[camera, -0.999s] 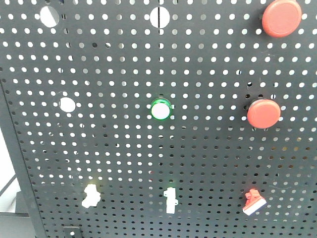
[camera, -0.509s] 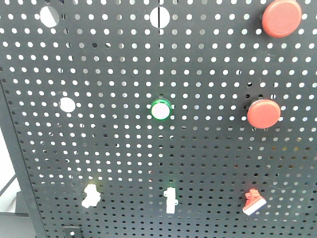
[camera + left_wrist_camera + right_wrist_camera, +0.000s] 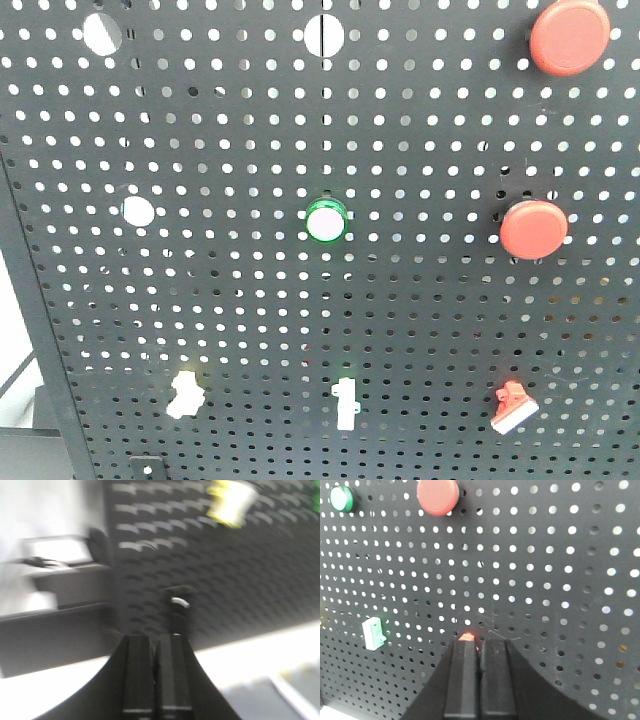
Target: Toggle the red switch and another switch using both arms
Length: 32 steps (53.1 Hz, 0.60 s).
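The red switch [image 3: 512, 408] sits low on the right of the black pegboard [image 3: 420, 300]. The pale yellow switch [image 3: 185, 394] sits low on the left. Neither gripper shows in the front view. In the right wrist view my right gripper [image 3: 480, 642] is shut and empty. Only the red switch's top [image 3: 467, 637] peeks over its left fingertip; whether they touch I cannot tell. In the blurred left wrist view my left gripper [image 3: 155, 637] is shut and empty. It is well below and left of the pale yellow switch [image 3: 231, 502].
A slim white toggle [image 3: 346, 404] stands between the two switches, under a green-ringed light [image 3: 326, 220]. Two big red push buttons [image 3: 569, 37] [image 3: 533, 229] are on the right side. A small black bracket [image 3: 179, 597] juts from the board just beyond my left fingertips.
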Available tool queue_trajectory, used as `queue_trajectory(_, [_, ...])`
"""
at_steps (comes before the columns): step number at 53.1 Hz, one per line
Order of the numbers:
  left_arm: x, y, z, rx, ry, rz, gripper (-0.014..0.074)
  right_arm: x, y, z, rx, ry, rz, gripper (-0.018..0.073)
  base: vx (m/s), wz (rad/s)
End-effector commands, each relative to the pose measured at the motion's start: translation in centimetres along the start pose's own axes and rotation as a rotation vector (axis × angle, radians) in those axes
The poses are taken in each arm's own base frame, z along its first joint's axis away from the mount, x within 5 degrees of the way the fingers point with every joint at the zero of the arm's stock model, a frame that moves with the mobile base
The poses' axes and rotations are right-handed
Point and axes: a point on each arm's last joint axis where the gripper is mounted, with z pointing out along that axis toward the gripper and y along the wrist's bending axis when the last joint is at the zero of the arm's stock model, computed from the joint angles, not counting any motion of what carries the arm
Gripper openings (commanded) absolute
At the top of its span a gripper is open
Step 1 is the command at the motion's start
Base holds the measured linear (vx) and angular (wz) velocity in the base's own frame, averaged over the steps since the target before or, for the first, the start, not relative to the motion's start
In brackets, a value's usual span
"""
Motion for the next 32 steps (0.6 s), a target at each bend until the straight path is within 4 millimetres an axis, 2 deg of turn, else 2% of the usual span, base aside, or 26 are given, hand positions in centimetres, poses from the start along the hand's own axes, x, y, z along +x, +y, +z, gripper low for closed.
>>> queue_trajectory(1, [-0.2,0.6,-0.9,-0.080,-0.083,0.027,0.0003,-1.1,-0.4,0.1,0.043,-0.050,0.006,-0.0006,0.00,0.00])
queue_trajectory(12, [0.6,0.9,-2.4,-0.178,-0.070,0.056,0.0003,-1.1,-0.4,0.1,0.043,-0.050,0.006,-0.0006,0.00,0.00])
queue_trajectory(22, [1.4,0.9,-2.3,-0.180,0.025,0.124,0.0003,-1.1,-0.4,0.2,0.043,-0.049,0.006,-0.0006,0.00,0.00])
queue_trajectory(32, [1.7,0.9,-2.3,-0.175,0.056,0.121,0.0003,-1.1,-0.4,0.2,0.043,-0.049,0.006,-0.0006,0.00,0.00])
